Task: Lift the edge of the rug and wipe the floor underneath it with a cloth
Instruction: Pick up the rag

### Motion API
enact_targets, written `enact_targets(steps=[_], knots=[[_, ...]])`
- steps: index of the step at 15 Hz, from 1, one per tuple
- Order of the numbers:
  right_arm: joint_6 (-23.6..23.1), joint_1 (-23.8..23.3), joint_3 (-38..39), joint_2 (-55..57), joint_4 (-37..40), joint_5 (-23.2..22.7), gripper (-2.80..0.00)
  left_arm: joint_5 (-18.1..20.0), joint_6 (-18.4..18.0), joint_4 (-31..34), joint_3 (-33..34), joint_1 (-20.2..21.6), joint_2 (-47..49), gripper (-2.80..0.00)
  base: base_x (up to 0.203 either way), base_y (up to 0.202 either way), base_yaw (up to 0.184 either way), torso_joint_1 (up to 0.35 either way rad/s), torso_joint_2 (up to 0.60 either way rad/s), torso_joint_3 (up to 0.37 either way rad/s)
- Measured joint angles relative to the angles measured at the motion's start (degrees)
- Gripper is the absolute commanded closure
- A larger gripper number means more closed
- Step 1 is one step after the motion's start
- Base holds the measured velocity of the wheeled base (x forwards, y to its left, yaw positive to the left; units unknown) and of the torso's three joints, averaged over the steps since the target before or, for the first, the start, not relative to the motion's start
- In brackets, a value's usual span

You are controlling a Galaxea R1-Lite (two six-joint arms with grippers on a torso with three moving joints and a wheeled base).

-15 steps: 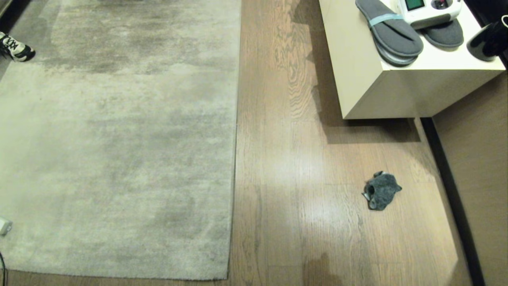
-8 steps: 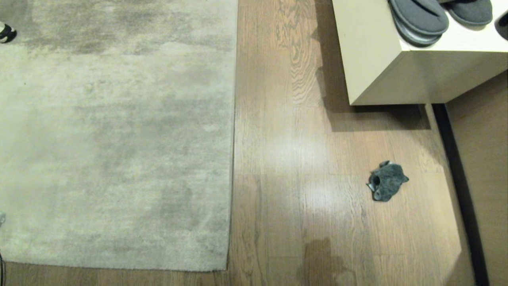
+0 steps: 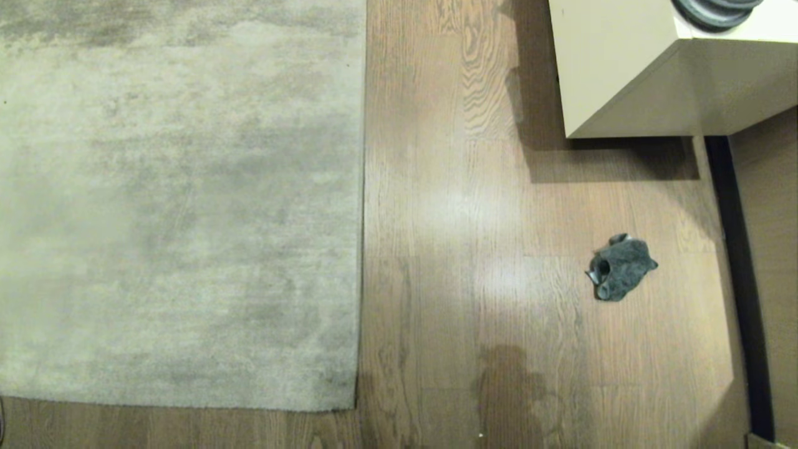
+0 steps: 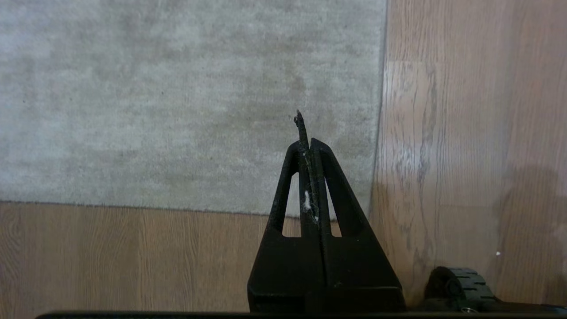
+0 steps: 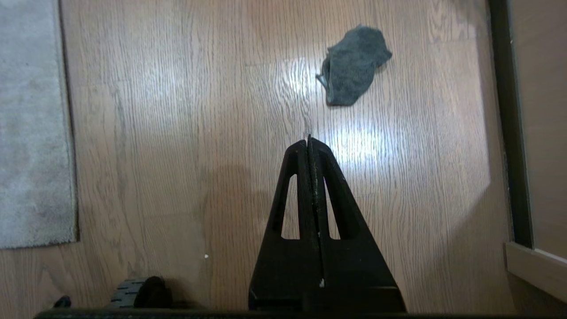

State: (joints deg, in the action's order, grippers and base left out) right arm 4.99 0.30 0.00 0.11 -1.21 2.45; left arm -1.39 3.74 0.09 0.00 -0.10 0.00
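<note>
One big pale grey-beige rug on the left, its straight rug edge flat on the light brown wood floor. One small dark grey cloth crumpled further right, well apart from the rug. One cream cabinet top right. Left gripper and right gripper: both pressed together, empty.

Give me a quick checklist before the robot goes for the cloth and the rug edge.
1. cloth free on the floor, nothing on it: ok.
2. rug edge lying flat, not yet lifted: ok.
3. right gripper open for the cloth: not ok, shut and empty.
4. left gripper open for the rug: not ok, shut.
5. White cabinet apart from the cloth: ok.
</note>
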Motion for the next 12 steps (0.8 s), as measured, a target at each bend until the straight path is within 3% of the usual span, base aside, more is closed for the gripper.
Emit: enact_targets(steps=[12], knots=[[0.0, -0.01, 0.0, 0.0, -0.02, -0.02, 0.0, 0.02, 0.05, -0.04, 0.0, 0.0, 0.0, 0.0, 0.0, 0.0, 0.0, 0.001, 0.0, -0.198]])
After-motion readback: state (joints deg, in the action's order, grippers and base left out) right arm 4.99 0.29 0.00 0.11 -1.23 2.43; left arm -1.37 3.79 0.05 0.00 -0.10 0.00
